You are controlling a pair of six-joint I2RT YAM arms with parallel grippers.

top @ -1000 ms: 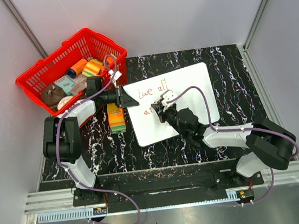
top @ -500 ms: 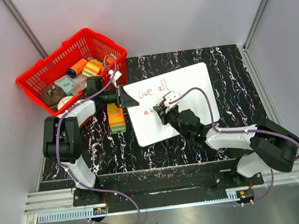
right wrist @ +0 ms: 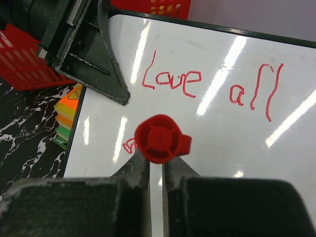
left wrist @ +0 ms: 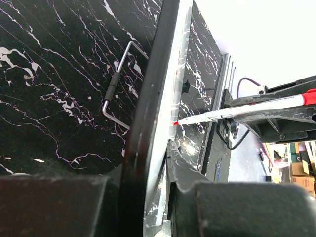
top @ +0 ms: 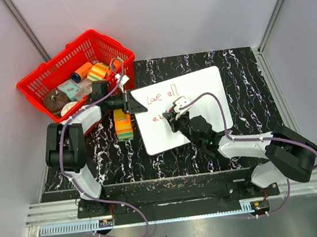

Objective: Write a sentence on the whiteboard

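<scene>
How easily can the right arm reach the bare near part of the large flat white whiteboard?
Probably yes: its claw holds the red-capped white pen on the whiteboard, and nothing lies there.

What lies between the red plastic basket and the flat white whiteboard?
In the top view: the left gripper, clamping the whiteboard's edge, beside a striped multicoloured block.

Open over the far right part of the whiteboard point(top: 200, 81) and above the bare table point(top: 247, 84) strip beyond it. Blocked at the whiteboard's left corner by the left gripper point(top: 138, 105), clamped on the rim. Mid-whiteboard taken up by the right gripper point(top: 173, 117), closed on the pen point(right wrist: 162, 139), tip at the surface. Crowded on the left: striped block stack point(top: 123, 124) just beside the whiteboard, red basket point(top: 77, 70) in the far-left corner.
</scene>
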